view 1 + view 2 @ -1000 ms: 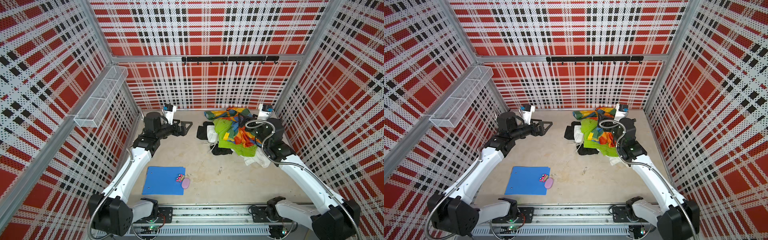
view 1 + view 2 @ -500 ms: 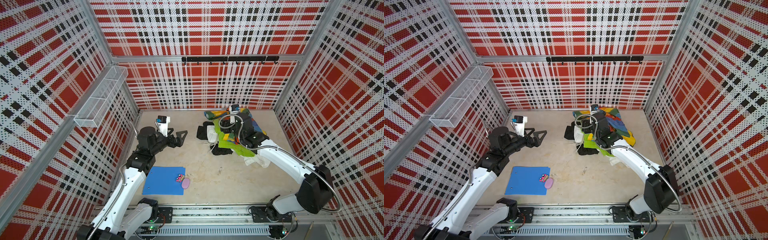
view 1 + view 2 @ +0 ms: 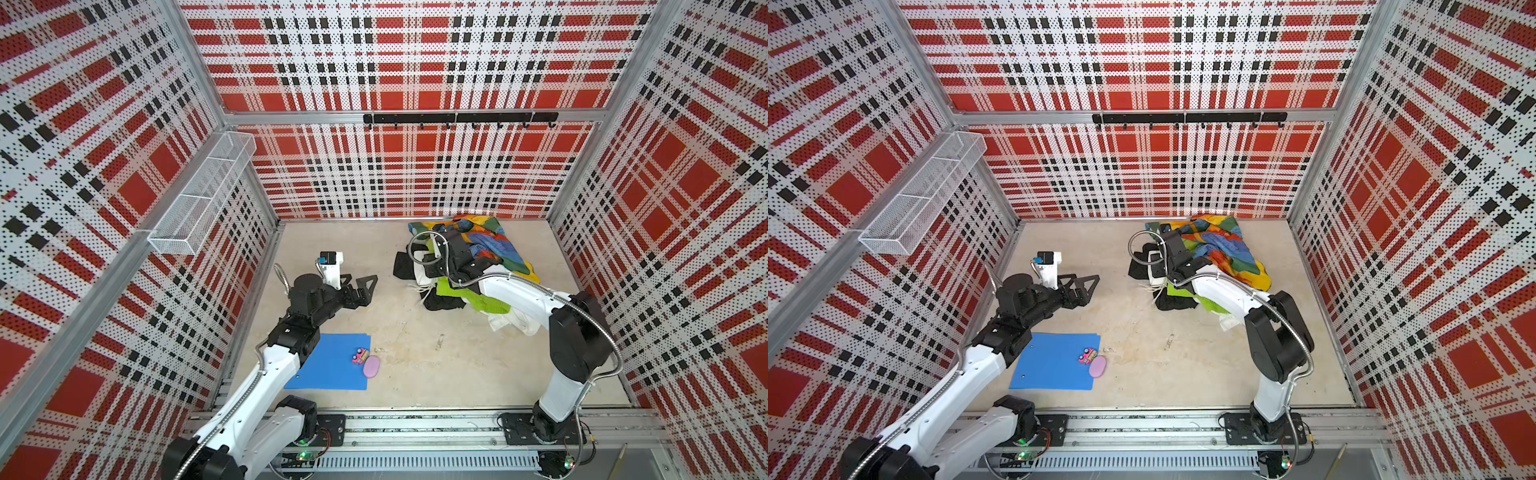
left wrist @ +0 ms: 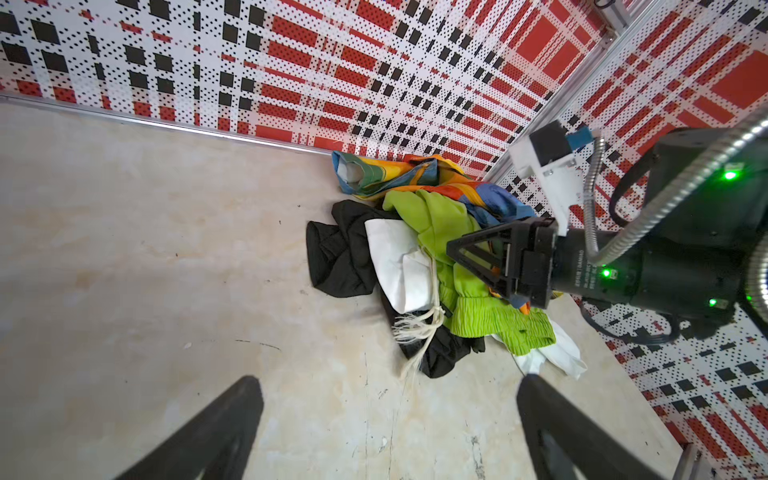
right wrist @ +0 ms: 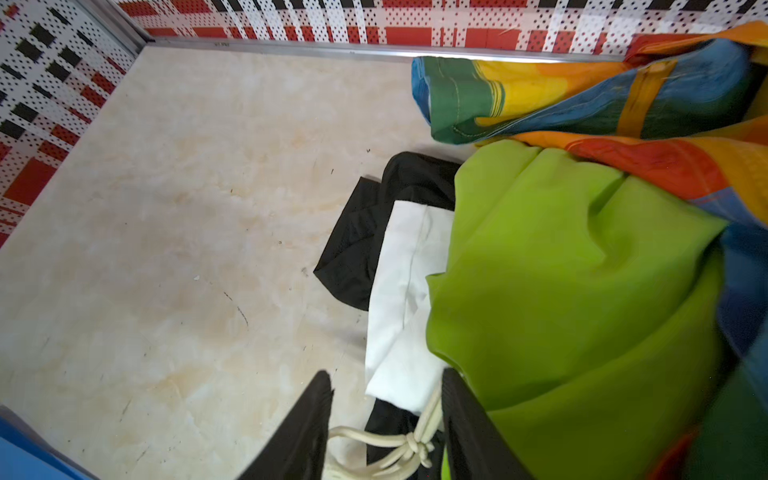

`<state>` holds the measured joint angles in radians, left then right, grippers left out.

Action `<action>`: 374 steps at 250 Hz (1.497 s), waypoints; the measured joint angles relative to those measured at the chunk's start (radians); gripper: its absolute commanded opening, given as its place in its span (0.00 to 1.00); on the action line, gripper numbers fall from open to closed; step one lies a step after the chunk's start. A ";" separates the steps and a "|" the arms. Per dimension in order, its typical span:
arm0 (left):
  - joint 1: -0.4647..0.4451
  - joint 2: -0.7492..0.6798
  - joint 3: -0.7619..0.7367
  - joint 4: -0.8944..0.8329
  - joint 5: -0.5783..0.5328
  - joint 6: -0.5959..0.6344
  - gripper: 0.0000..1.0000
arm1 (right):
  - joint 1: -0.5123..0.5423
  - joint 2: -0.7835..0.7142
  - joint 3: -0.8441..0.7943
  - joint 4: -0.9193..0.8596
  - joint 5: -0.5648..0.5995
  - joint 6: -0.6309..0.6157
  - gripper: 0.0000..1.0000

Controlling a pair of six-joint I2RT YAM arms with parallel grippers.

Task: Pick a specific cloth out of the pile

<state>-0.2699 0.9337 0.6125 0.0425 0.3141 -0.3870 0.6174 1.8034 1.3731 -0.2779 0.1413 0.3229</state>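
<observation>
Strings [image 5: 386, 444] lie between the half-open right hand's [image 5: 386, 374] jaws, seemingly because the cloth [image 5: 353, 249] runs under them in the pile [image 3: 494, 245]; left hand [image 4: 388, 380] gapes, idle.

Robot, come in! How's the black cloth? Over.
Left tool open, away from pile. Right tool part open over white cloth's strings. Black cloth underneath, not grabbed.

Enclosure walls [image 3: 395, 166] were perforated panels printed in red, white and black plaid, framed in aluminium. A black hook rail [image 3: 457, 118] ran across the back. A white wire mesh basket [image 3: 203, 195] hung on a side wall. The floor [image 3: 457, 374] was beige, marbled and scuffed. Lighting was even.
</observation>
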 measured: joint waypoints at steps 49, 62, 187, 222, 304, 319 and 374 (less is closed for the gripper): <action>0.000 -0.004 -0.013 0.030 -0.001 -0.009 0.99 | 0.034 0.103 0.120 -0.039 0.024 0.006 0.49; 0.000 -0.007 -0.013 0.036 -0.001 -0.009 0.99 | 0.044 0.131 0.158 -0.053 0.028 0.008 0.51; 0.007 -0.053 -0.021 0.040 -0.032 -0.021 0.99 | 0.063 0.318 0.298 -0.190 0.174 -0.004 0.73; 0.008 -0.050 -0.027 0.039 -0.032 -0.021 0.99 | 0.060 0.308 0.266 -0.194 0.244 -0.020 0.74; 0.009 -0.045 -0.039 0.041 -0.031 -0.022 0.99 | -0.047 0.139 0.126 -0.190 0.295 -0.041 0.90; 0.009 -0.044 -0.044 0.041 -0.031 -0.024 0.99 | -0.069 0.111 0.109 -0.185 0.295 -0.056 1.00; 0.010 -0.029 -0.049 0.049 -0.030 -0.033 0.99 | -0.101 0.116 0.106 -0.191 0.228 -0.092 1.00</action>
<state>-0.2604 0.9047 0.5632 0.0917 0.2840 -0.4202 0.5167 1.9198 1.4788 -0.4686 0.3691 0.2306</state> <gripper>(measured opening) 0.992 0.999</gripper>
